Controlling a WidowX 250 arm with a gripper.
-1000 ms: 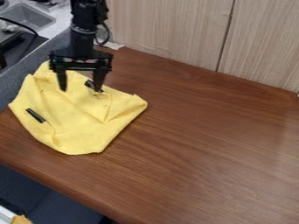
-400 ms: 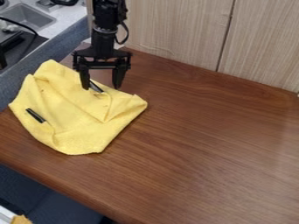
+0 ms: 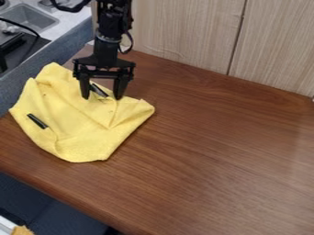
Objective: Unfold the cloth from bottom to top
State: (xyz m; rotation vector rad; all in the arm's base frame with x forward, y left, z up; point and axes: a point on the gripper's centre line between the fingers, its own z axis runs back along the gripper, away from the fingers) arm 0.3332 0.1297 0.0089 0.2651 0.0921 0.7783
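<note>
The black gripper [image 3: 102, 97] hangs over the upper right part of the cloth, its two fingers apart and pointing down, nothing held between them. Beneath it the yellow cloth [image 3: 76, 126] lies crumpled on the left of the table, with folds running toward its right corner. One dark clip-like piece [image 3: 98, 90] is on the cloth's upper edge, between the fingertips in this view. Another dark piece [image 3: 37, 121] lies near the cloth's left edge. Whether the fingertips touch the cloth, I cannot tell.
Brown wooden table [image 3: 215, 160] extends to the right of the cloth. A wood-grain panel [image 3: 184, 32] stands along the back. At the upper left are a grey sink [image 3: 30, 18] and a blue-grey side wall [image 3: 46, 55].
The gripper has moved right across the cloth's upper part, then slightly back left and lower. Its fingers remain apart, and the cloth looks the same.
</note>
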